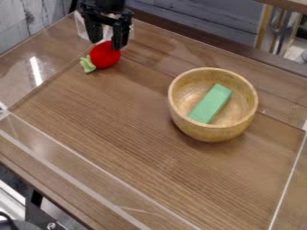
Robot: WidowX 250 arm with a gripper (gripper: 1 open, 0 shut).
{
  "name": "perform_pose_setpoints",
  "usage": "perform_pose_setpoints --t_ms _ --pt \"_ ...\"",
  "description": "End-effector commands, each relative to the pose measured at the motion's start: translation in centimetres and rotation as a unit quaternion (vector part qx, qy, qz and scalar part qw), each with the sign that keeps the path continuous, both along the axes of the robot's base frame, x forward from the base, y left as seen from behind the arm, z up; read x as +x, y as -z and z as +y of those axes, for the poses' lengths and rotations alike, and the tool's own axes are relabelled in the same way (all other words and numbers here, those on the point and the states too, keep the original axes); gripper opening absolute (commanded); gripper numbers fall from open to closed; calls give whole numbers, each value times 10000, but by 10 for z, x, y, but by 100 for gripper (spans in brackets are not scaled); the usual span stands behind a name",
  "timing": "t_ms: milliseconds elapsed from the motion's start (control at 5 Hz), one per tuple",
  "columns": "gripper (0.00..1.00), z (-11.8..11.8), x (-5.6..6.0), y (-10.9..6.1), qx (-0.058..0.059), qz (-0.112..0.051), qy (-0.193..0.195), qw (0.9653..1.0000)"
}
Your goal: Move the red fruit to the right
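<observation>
Camera view, black fingers [108, 38] spread wide and pointing down just over the red fruit [104, 55], perhaps touching it, fruit on the wooden counter [108, 135] far left, wooden bowl [213, 104] holding a green block [213, 102] well apart

A wood-grain desk [132, 153] in a warm brown fills most of the view, its boards running from far left to near right. A low clear barrier [282, 193] stands along its edges, showing as pale glossy lines on the near left and right sides. Soft light glares off the far left corner of the surface. Beyond the far edge lies a grey, blurred backdrop [204, 18], and a metal frame leg [274, 31] stands at the far right. Dark equipment sits below the near left corner.
</observation>
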State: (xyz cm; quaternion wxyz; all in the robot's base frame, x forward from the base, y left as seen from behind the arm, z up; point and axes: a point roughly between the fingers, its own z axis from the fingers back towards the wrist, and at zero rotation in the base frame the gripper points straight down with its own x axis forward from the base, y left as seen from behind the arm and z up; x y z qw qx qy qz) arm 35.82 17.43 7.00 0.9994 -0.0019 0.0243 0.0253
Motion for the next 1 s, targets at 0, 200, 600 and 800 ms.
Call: perform_pose_setpoints --t_ms 0,200,600,800 --pt "100 4 7 -27 123 -284 156 9994" --pt "100 7 5 -36 99 -309 271 9991" --pt "100 12 0 -30 99 -298 326 9990" --pt "100 16 -3 -18 100 -287 215 9993"
